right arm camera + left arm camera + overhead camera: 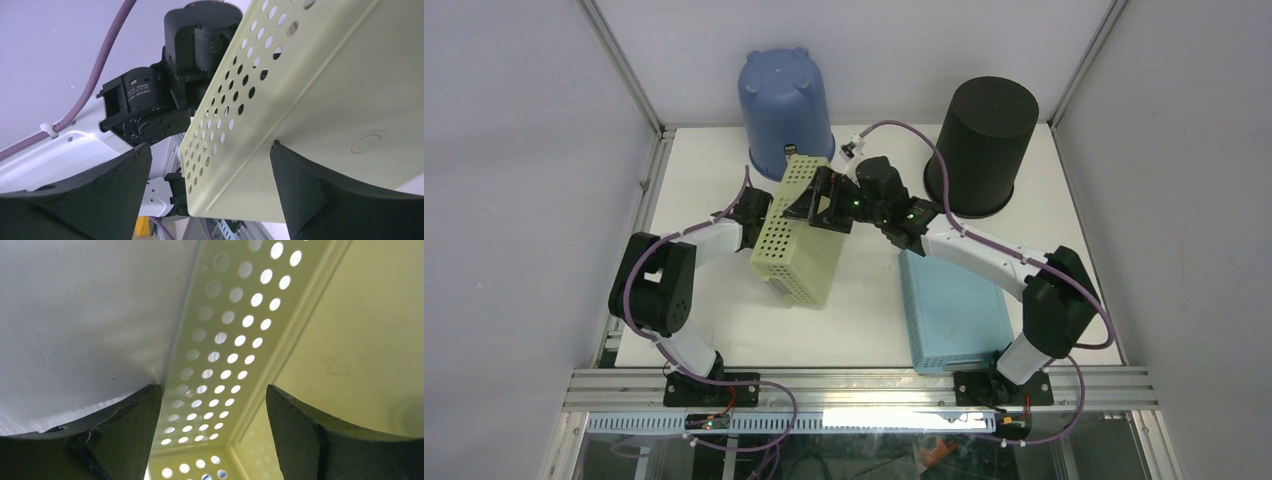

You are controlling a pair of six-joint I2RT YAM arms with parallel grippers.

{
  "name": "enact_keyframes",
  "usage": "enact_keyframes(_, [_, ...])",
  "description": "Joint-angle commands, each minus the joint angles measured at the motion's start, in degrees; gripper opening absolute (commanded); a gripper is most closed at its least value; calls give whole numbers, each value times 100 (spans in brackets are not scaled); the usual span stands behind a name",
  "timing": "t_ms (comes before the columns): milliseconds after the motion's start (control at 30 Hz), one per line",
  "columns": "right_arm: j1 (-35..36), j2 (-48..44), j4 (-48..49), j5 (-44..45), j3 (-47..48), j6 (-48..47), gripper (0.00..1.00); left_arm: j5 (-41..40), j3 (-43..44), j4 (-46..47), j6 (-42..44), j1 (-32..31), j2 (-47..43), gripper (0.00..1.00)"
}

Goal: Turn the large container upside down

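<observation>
Directly in front of the right arm's base, near the table (874, 300) edge, a light blue container (949, 315) lies with its flat underside up, so its inside is hidden, and the right arm crosses over its far end. Further in, left of centre, is the large container (799, 245), a pale yellow-green rectangular box. It is tipped up on one long side, with a wall of round holes facing up and left and its smooth base facing right. From above I cannot tell whether its lower edge rests on the table. The left hand (214, 390) is hidden behind the box in the overhead view. Its own camera shows the fingers spread wide, with a perforated wall running between them and meeting a smooth panel that bears a faint recycling triangle. Nothing is visibly pinched. The right hand (210, 146) is at the box's far upper end, fingers also spread wide. The box's holed wall and smooth base fill the gap between them, and the left arm (165, 90) shows dark beyond. Whether either finger presses on the plastic is hard to make out. At the far edge stand a blue bucket (784, 105) on the left and a black bucket (984, 145) on the right, both mouth-down, their contents unseen.
</observation>
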Motion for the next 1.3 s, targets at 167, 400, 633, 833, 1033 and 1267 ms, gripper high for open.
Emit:
enact_keyframes(167, [215, 326, 390, -160, 441, 59, 92, 173, 222, 168, 224, 297, -160, 80])
enact_keyframes(400, [223, 464, 235, -173, 615, -72, 92, 588, 249, -42, 464, 1151, -201, 85])
enact_keyframes(633, [237, 702, 222, -182, 987, -101, 92, 1253, -8, 469, -172, 1729, -210, 86])
enact_keyframes(833, [241, 1070, 174, -266, 1445, -101, 92, -197, 186, -232, -374, 2527, -534, 87])
enact_keyframes(1033, [259, 1610, 103, -430, 2009, -101, 92, -2138, 995, -979, -424, 2800, -1301, 90])
enact_keyframes(1267, [270, 1915, -801, -217, 2813, -616, 95, -2973, 2202, -1330, -364, 2812, -1965, 91])
